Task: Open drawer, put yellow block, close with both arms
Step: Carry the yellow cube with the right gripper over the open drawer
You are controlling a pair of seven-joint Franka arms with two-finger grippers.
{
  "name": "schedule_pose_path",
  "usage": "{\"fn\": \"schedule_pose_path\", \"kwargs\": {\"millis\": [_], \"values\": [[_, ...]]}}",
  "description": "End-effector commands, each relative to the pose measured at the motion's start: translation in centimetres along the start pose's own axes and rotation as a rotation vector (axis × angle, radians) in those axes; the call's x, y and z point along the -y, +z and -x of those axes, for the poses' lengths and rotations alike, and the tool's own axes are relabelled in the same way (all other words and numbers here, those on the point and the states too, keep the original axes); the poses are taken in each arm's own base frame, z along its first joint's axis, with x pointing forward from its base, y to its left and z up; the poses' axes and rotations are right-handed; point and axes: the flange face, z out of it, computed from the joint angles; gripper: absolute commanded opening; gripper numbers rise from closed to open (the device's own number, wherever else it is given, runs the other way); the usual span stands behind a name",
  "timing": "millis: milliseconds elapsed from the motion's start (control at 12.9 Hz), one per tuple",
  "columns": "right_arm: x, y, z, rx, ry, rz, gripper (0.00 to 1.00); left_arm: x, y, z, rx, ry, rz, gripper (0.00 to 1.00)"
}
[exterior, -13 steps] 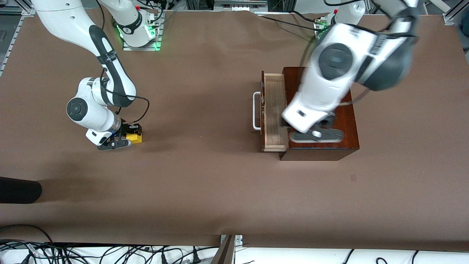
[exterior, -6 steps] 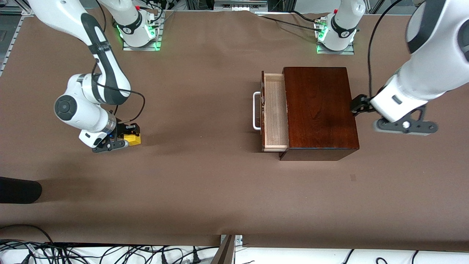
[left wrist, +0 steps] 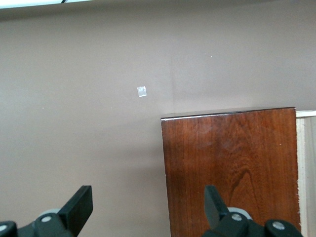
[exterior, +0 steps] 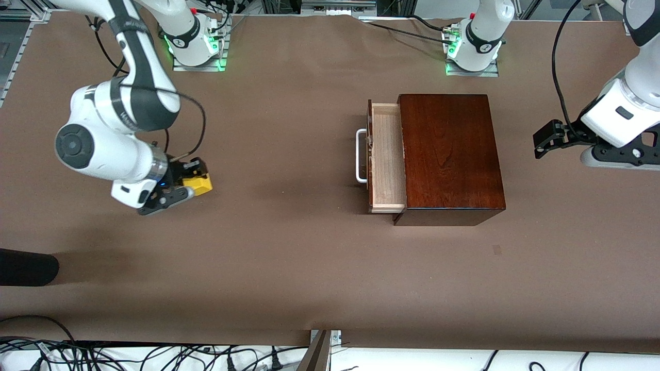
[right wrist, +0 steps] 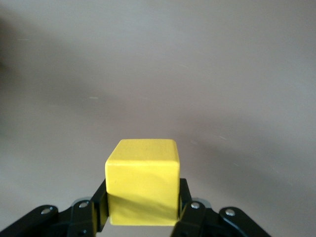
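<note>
We observed the right tool (exterior: 192, 180) clenched on the yellow block (exterior: 198, 183), lifted clear of the tabletop (exterior: 289, 268) toward the right arm's end. In the right wrist view the yellow block (right wrist: 142, 181) sat squarely between the two black fingers (right wrist: 190, 215), with only bare brown surface visible under it.

We recorded the drawer (exterior: 388, 157) as partly pulled out of the dark wooden box (exterior: 449, 154). Its pale tray was exposed, and its white handle (exterior: 360, 156) pointed toward the right arm's end. The tray interior appeared to hold nothing.

We found the left tool (exterior: 547, 138) released, with its fingers (left wrist: 79, 210) spread wide apart. It hung over the tabletop just beside the box, toward the left arm's end. The left wrist view showed the box top (left wrist: 229, 165) and a small pale mark (left wrist: 142, 91) on the tabletop.
</note>
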Motion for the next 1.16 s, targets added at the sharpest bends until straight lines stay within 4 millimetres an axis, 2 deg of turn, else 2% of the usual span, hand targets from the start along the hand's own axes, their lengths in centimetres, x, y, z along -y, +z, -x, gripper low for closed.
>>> {"fn": "schedule_pose_path", "kwargs": {"millis": [0,77,232,310,465,542,697,852,930,1085], "values": [[9.0,-1.8,-1.7,-0.018,-0.173,0.010,0.00,1.0,0.9,2.6,0.008,-0.015,0.016,1.00],[13.1,-2.8,-2.2,-0.039,-0.258,0.066,0.00,1.1,0.7,3.0,0.053,-0.026,0.015,1.00],[21.1,-2.5,-2.5,-0.055,-0.395,0.116,0.00,0.3,0.4,3.3,0.077,-0.073,0.011,1.00],[24.6,-1.9,-2.6,-0.059,-0.460,0.152,0.00,0.3,0.5,3.2,0.075,-0.075,0.013,1.00],[32.9,-0.1,-2.4,-0.072,-0.584,0.206,0.00,0.3,0.6,3.0,0.073,-0.068,0.019,1.00],[36.6,1.1,-2.1,-0.064,-0.589,0.203,0.00,0.2,0.6,2.9,0.069,-0.065,0.019,1.00],[42.1,2.1,-1.7,-0.078,-0.648,0.225,0.00,-0.1,0.3,2.2,0.059,-0.058,0.022,1.00],[47.5,4.5,-0.8,-0.093,-0.740,0.276,0.00,-0.2,0.3,2.1,0.059,-0.039,0.021,1.00],[48.9,4.6,-0.4,-0.115,-0.761,0.274,0.00,-0.2,0.3,2.1,0.059,-0.041,0.021,1.00],[49.9,5.2,-0.3,-0.137,-0.780,0.268,0.00,-0.2,0.4,2.1,0.061,-0.041,0.021,1.00]]}}
